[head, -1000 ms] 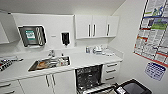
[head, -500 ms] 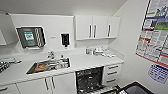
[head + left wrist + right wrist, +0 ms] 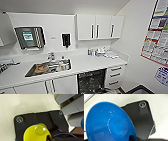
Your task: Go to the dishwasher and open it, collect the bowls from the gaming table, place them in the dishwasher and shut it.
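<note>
White kitchenette faces the open dishwasher [image 3: 91, 82]; right tool holds a blue bowl [image 3: 109, 123]; left tool holds a yellow bowl [image 3: 36, 134].

Glossy blue bowl [image 3: 109, 122], glossy yellow bowl [image 3: 37, 134], brushed metal sink [image 3: 48, 67], matt white worktop [image 3: 95, 62]

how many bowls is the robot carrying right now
2. A blue bowl sits large in the right wrist view, and a yellow bowl in the left wrist view. The fingers gripping them can't be made out.
</note>
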Robot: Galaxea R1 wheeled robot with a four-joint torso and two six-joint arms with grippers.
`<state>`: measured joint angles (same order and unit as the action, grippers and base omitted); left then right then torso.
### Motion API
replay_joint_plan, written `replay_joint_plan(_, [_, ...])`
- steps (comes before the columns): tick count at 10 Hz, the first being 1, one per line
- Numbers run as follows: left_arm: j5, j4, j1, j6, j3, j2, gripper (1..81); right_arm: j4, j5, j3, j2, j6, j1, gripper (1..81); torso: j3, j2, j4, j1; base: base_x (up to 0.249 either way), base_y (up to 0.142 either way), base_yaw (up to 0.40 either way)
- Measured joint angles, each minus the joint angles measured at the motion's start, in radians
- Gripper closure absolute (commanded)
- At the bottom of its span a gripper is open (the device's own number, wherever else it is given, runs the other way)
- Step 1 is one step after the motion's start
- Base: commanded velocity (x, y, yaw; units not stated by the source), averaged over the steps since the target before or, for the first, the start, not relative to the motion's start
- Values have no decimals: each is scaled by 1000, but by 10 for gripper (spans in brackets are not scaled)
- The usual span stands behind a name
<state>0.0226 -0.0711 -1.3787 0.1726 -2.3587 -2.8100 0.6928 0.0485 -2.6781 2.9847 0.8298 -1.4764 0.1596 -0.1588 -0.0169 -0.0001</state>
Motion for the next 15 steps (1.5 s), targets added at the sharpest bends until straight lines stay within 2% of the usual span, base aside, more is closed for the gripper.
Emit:
replay_joint_plan(12, [0,0,3,0,0,0,811,0,0,0,1,0,4,811,0,0,0,0,123,0,0])
replay_joint_plan(15, [-6,0,9,0,0,0,811,0,4,0,2,-1,11,811,0,0,0,1,31,0,0])
